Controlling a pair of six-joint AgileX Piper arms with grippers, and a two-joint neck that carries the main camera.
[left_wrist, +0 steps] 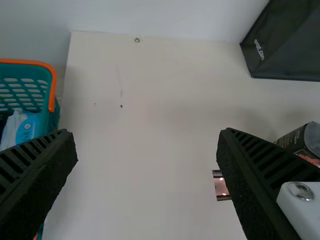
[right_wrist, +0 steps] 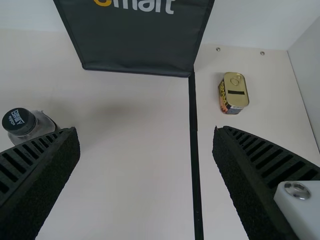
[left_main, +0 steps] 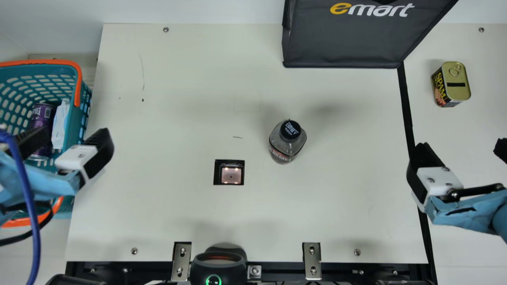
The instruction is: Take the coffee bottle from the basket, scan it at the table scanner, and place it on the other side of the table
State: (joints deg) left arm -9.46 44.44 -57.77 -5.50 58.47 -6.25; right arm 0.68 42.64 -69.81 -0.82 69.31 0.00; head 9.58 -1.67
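Black-capped coffee bottle (left_main: 283,147) stands between left hand (left_main: 72,136) and right hand (left_main: 463,146), apart from both; each gapes wide, empty.

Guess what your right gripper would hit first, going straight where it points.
Most likely the right gripper would meet the tabletop near the black line; bottle and can look off its path, though depth is unclear.

A drink can (left_main: 42,115) and a packet (left_main: 60,123) lie in the basket (left_main: 73,119), left of the table (left_main: 178,99). Right of and beyond the table scanner (left_main: 231,175) stands the coffee bottle (left_main: 286,145), with the bag (left_main: 341,45) behind it and the meat tin (left_main: 459,85) right of the tape strip (left_main: 407,107).
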